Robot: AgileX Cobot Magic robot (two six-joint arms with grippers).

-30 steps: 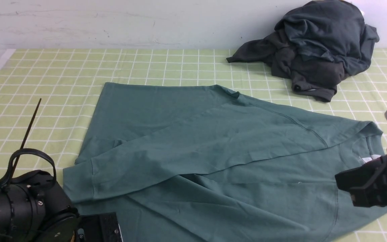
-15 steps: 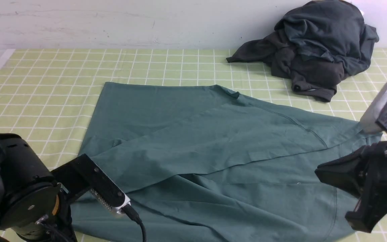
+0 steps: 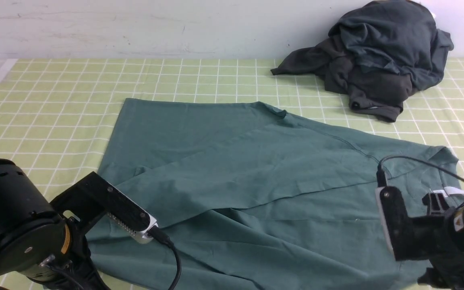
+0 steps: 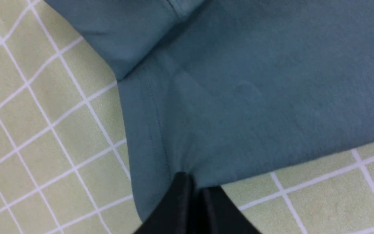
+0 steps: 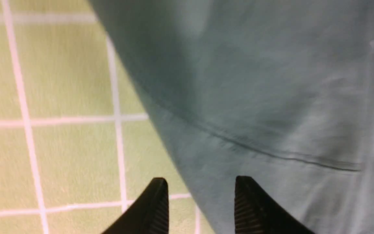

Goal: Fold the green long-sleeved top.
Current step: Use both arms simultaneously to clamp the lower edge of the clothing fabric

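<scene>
Checked tablecloth [image 3: 54, 80] beneath green top [image 3: 236, 169], spread for folding. Left gripper [image 4: 195, 185] clamped on hem corner between fingers; right gripper [image 5: 201, 185] parted astride edge, gripping nothing, presumably for paired lift.

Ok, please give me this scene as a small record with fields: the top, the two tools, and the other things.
top: green, lying flat on the checked cloth, one sleeve folded across the body
left tool: shut on the top's hem corner
right tool: open, astride the top's edge
pile: dark clothes, far right, apart from the top
</scene>
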